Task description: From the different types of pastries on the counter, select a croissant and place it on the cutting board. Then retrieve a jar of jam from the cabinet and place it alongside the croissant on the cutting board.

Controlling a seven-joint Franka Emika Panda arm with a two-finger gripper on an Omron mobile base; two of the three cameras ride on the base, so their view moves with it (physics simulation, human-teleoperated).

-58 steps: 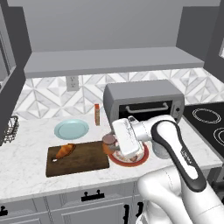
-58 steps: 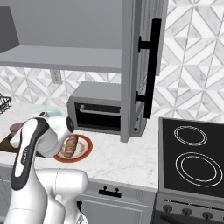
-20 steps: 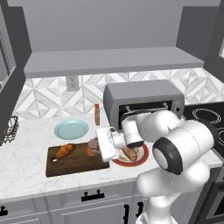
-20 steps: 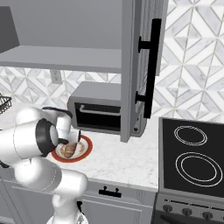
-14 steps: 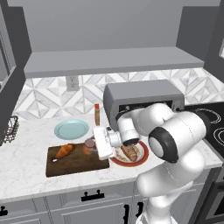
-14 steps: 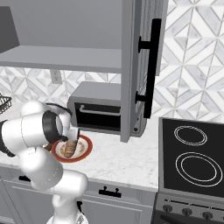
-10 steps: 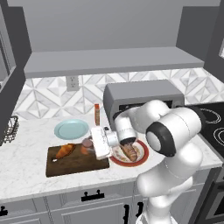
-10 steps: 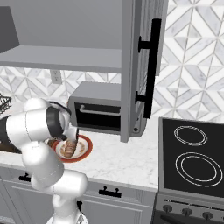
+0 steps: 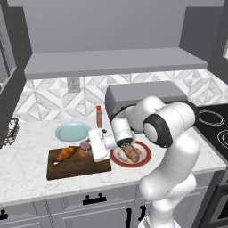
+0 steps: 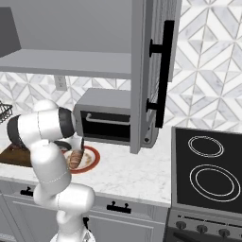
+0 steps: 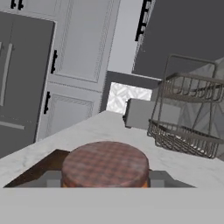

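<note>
The jar of jam (image 9: 84,148), squat and orange-brown with a brownish lid (image 11: 104,163), sits between the fingers of my gripper (image 9: 87,149), which is shut on it. The grey fingertips (image 11: 160,178) press on both its sides. The jar is low at the back right part of the dark cutting board (image 9: 78,165), just right of the golden croissant (image 9: 66,153) lying on the board. Whether the jar touches the board I cannot tell. The board's corner (image 11: 36,168) shows left of the lid in the hand view, on the white marble counter (image 9: 26,178).
A red-rimmed plate (image 9: 145,159) with the brown loaf (image 9: 131,154) lies right of the board. Behind are a light blue plate (image 9: 71,130), a slim orange bottle (image 9: 98,116) and a toaster oven (image 10: 106,118). A wire basket (image 11: 189,119) stands at the left end. The cabinet door (image 10: 152,71) hangs open.
My hand has carried the jar leftwards, from beside the red-rimmed plate to the board next to the croissant. The grip has stayed shut.
</note>
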